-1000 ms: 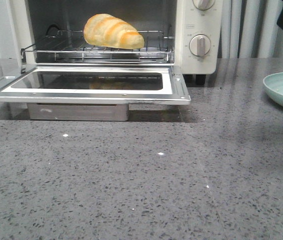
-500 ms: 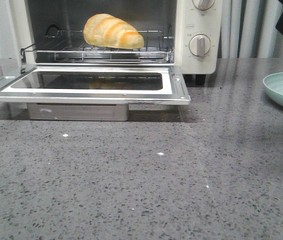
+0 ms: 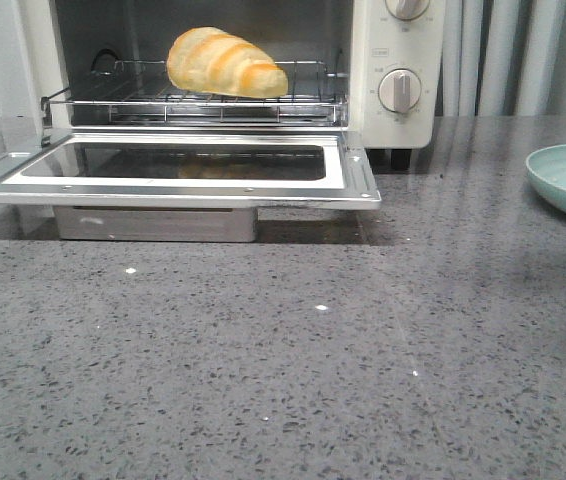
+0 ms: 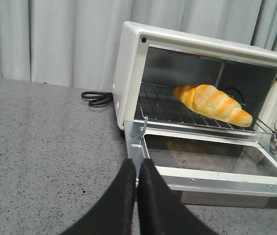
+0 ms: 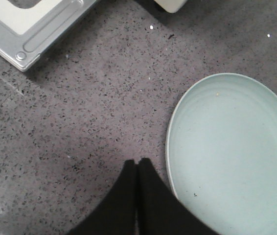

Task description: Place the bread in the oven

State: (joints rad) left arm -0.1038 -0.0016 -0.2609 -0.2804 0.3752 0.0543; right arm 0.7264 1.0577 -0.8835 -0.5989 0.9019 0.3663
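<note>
Both grippers, left (image 4: 137,169) and right (image 5: 137,169), are pinched closed and empty. The bread (image 3: 225,63) lies on the rack (image 3: 193,105) inside the oven (image 3: 393,120), at twelve o'clock. Placement looks done; only swinging the door (image 3: 173,172) up seems left.

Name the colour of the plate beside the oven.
Pale mint green, plain, no pattern; the plate shows best in the right wrist view.

Grey speckled countertop (image 3: 293,380), pale pleated curtain (image 4: 55,39) behind, seemingly even light
</note>
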